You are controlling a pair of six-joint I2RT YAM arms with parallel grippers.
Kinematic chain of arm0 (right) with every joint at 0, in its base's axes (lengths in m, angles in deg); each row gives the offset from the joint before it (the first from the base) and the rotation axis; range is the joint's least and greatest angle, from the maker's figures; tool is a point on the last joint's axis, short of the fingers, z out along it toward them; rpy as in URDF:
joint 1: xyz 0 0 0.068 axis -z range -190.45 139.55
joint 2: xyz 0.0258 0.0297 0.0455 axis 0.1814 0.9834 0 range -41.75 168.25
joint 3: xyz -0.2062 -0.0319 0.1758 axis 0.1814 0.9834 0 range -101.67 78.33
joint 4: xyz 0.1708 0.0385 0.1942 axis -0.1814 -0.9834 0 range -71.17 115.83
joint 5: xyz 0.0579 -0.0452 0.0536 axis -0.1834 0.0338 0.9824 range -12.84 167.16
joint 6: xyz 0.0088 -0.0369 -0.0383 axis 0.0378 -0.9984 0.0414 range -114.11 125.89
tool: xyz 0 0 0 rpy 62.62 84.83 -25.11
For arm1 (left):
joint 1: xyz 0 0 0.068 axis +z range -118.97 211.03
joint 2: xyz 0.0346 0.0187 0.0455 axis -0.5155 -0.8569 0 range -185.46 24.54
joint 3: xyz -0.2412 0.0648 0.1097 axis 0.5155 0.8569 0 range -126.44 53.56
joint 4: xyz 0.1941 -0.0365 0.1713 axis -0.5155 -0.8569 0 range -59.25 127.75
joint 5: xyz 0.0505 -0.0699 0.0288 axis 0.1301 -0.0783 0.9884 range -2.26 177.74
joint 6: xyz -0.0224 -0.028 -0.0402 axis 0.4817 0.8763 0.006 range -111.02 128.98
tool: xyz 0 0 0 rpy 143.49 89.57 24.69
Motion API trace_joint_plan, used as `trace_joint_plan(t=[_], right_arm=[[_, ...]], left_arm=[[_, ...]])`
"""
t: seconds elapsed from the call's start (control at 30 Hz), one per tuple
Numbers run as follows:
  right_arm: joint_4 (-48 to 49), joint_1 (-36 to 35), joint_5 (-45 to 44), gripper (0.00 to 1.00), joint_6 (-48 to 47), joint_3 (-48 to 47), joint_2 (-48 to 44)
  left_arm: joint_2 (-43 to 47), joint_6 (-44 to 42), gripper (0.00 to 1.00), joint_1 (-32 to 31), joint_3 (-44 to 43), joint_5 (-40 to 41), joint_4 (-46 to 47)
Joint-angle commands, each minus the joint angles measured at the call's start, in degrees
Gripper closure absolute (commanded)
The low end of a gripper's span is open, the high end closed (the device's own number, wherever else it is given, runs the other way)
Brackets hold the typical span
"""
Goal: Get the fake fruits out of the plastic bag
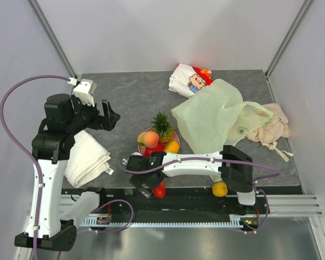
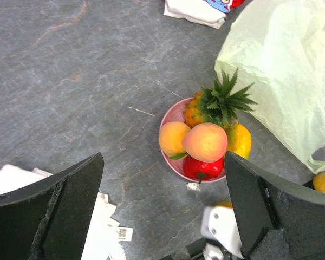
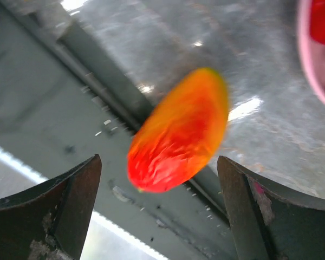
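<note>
Begin with the dark grey, slate-patterned table (image 1: 124,92): its near edge drops to a black strip and a metal rail, and two fruits sit right at that edge, so any nudge toward the arm bases could send them off the work surface. The large, thin, pale-green translucent plastic bag (image 1: 216,116) lies slack and crumpled at the back right, well apart from both grippers. You cannot tell from here whether any fruit is inside it, and a careless tug on the film could sweep it across the round pink plate (image 2: 173,111) just beside it. That plate is heaped. A glossy plastic pineapple (image 1: 162,125) with a green crown, a smooth peach (image 2: 206,142) and a shiny red pepper-like piece (image 2: 202,168) press against one another, so one more fruit dropped on top may roll something out. Your right gripper (image 3: 158,162) hangs with its fingers spread wide on either side of the glossy red-to-orange mango (image 3: 179,130), touching nothing. The wrist view is blurred and the mango seems to lie at or just past the table's edge, so an off-centre squeeze on that slick, tapered skin may squirt it over the rail. The small yellow-orange round fruit (image 1: 220,188) rests by the right arm at the same edge, where a swing of that arm could knock it away. Your left gripper (image 1: 111,115) is spread open and empty, left of the plate.
</note>
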Motion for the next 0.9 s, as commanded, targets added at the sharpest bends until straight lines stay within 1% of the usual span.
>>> trace_joint_plan(t=[0.0,0.13,0.2,0.23,0.27,0.33,0.37,0.4,0.43,0.47,0.5,0.53,0.57,0.6,0.67,0.7,0.73,0.8,0.83,0.87], right_arm=[[-1.07,0.93,-6.47,0.05,1.97,-1.35,1.45],[-0.54,1.99,-6.92,0.08,1.27,2.77,3.03],[0.24,2.6,-6.74,0.14,0.22,4.1,3.47],[0.6,2.78,-6.04,0.18,-0.4,4.97,3.56],[0.95,2.87,-5.43,0.33,-1.01,5.07,3.65],[1.83,2.87,-3.5,0.45,-3.12,4.19,3.39],[2.09,2.78,-2.97,0.53,-3.65,3.49,3.39],[2.62,2.7,-2.26,0.59,-6.18,1.57,3.3],[2.8,2.7,0.0,0.7,-7.77,0.25,2.78],[2.71,2.7,1.25,0.74,-10.05,-1.33,2.34],[1.49,2.7,1.87,0.78,-14.94,-4.91,1.63],[0.87,2.7,2.83,0.83,-18.56,-6.26,-0.46],[-1.22,2.78,3.01,0.83,-22.08,-7.49,-1.61],[-3.07,2.78,2.84,0.83,-30.12,-10.02,-2.41],[-7.81,3.65,3.18,0.83,-38.24,-10.66,-5.74],[-8.88,4.18,3.71,0.84,-43.85,-9.97,-7.32],[-9.33,4.97,3.63,0.84,-52.96,-8.57,-11.25],[-9.16,7.17,1.53,0.84,-63.46,-3.84,-17.23],[-9.33,8.05,1.26,0.84,-74.38,-2.5,-18.83],[-9.24,9.97,0.91,0.85,-80.24,-1.1,-20.59]], left_arm=[[1.4,2.92,0.01,0.58,1.66,-4.54,0.64],[2.8,3.18,0.01,1.01,3.59,-5.34,0.91],[3.33,2.83,0.01,1.02,4.03,-5.16,0.82],[3.68,2.57,0.01,1.02,4.12,-5.08,0.82],[3.86,2.48,0.01,1.02,4.21,-4.99,0.82],[3.95,2.39,0.01,1.02,4.39,-5.34,0.91],[3.86,2.39,0.01,1.02,4.39,-5.6,0.82],[3.6,2.48,0.01,1.02,4.39,-6.12,1.08],[3.51,2.48,0.01,1.02,4.3,-6.39,1.43],[3.07,2.31,0.01,1.02,4.21,-6.65,1.52],[2.9,2.22,0.01,1.02,4.04,-6.92,1.87],[2.63,2.13,0.01,1.02,3.51,-6.92,1.96],[1.93,2.13,0.01,1.02,3.07,-7.01,2.22],[1.67,2.04,0.01,1.02,1.94,-7.18,2.31],[0.79,1.87,0.01,1.02,0.44,-8.49,2.84],[0.52,1.52,0.01,1.02,-1.05,-9.11,3.45],[0.26,1.25,0.01,1.02,-1.67,-9.73,3.8],[-0.7,0.46,0.01,1.02,-3.16,-11.05,4.33],[-1.06,0.37,0.01,1.02,-3.52,-11.05,4.51],[-1.41,0.2,0.01,1.1,-3.79,-11.23,4.77]])
